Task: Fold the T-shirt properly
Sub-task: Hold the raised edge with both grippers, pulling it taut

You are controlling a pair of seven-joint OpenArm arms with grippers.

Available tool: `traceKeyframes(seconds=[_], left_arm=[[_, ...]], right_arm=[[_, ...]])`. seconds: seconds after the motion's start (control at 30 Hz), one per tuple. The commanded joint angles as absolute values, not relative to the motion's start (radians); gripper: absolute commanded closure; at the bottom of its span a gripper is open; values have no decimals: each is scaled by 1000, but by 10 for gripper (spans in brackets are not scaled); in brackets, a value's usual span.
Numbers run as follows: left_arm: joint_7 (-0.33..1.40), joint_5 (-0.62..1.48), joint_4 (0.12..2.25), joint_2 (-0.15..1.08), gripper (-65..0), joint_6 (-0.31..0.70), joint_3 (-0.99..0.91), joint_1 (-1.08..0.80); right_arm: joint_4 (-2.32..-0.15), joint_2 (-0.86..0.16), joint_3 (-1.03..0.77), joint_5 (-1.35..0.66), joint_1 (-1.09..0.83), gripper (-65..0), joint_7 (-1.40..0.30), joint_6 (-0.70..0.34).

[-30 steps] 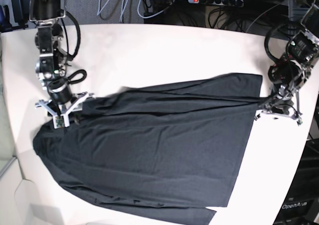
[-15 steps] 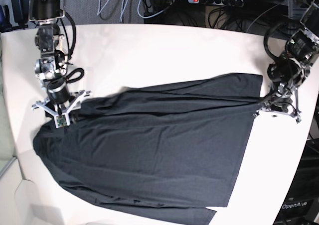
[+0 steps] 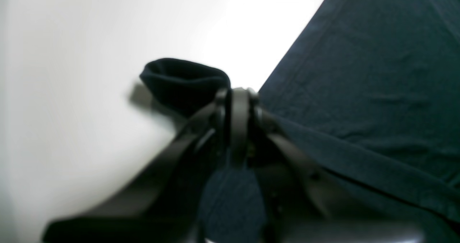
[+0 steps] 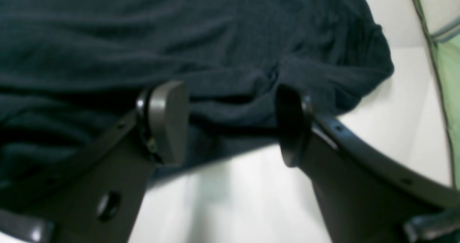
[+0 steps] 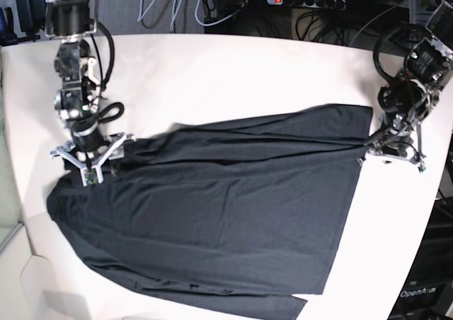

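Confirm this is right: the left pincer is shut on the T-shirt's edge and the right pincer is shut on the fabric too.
Not quite. The left pincer is shut on the T-shirt, but the right pincer is open: the right wrist view shows its jaws standing apart with nothing clamped between them.

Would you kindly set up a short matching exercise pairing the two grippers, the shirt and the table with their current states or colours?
Column 1:
1. left gripper
2. right gripper
3. shirt
4. table

Column 2:
a. white
b. jaws apart, nothing between them
c. dark, spread flat
d. shut on a bunch of cloth

Pairs: 1-d, 2-b, 3-c, 4-a
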State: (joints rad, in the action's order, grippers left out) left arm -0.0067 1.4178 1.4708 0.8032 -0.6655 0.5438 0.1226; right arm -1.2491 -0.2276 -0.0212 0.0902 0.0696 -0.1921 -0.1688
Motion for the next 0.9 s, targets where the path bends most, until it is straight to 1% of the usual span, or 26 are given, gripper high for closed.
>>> traceKeyframes(seconds=[0.0, 0.17, 0.3, 0.8, 0.87], left_arm=[[-30, 1402, 1484, 826, 0, -662, 530, 139], [-30, 1402, 1484, 826, 0, -662, 532, 137], [-30, 1402, 1484, 826, 0, -662, 532, 137], [-30, 1402, 1484, 826, 0, -662, 532, 137], [-30, 1402, 1484, 826, 0, -662, 532, 137]], right_arm=[[-1248, -240, -27, 87, 90, -390, -171, -171], [-1207, -242, -27, 85, 113, -390, -170, -171], [-1207, -240, -54, 88, 113, -391, -168, -171], [-1205, -239, -54, 85, 111, -386, -166, -171], [-1205, -239, -54, 85, 111, -377, -168, -171]])
